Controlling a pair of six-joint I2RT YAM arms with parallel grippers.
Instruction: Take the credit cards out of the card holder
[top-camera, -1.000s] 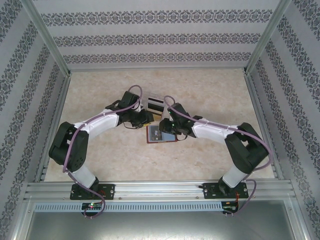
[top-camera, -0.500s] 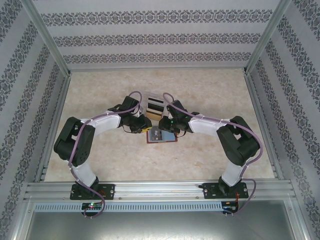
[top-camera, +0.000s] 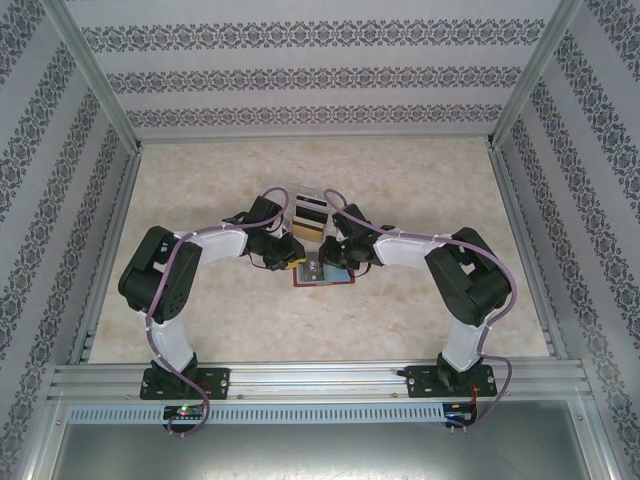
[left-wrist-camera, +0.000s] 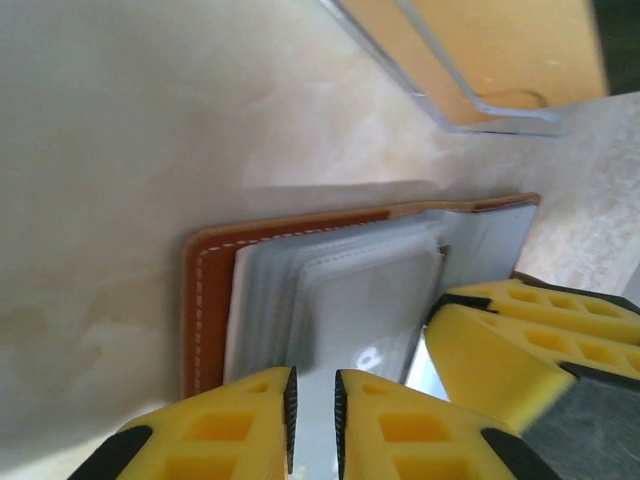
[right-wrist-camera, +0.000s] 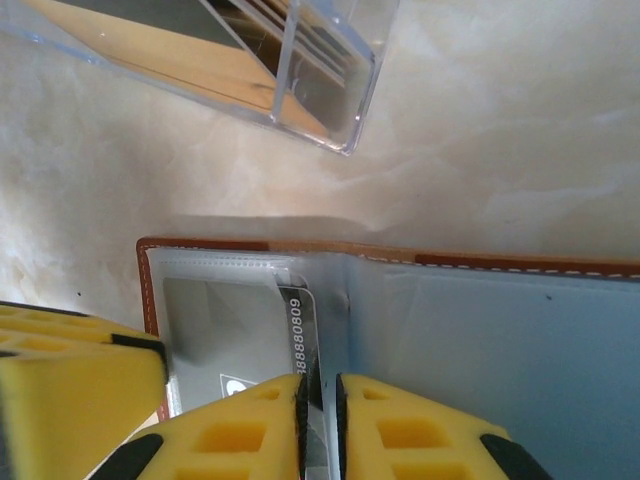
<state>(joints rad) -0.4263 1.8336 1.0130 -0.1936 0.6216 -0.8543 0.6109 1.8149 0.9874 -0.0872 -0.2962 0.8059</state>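
Leftmost, the left gripper (top-camera: 284, 254) sits low over the table (top-camera: 430, 180), its yellow fingers (left-wrist-camera: 245, 420) clenched to a thin slit on the clear sleeves of the card holder (top-camera: 326, 276). The brown holder lies open and flat at the table's middle, just on the arms' side of a clear box (top-camera: 308, 212). From the right, the right gripper (top-camera: 332, 254) meets it nearly tip to tip, closing on a credit card (right-wrist-camera: 296, 335) whose printed digits show as it stands partly out of its sleeve.
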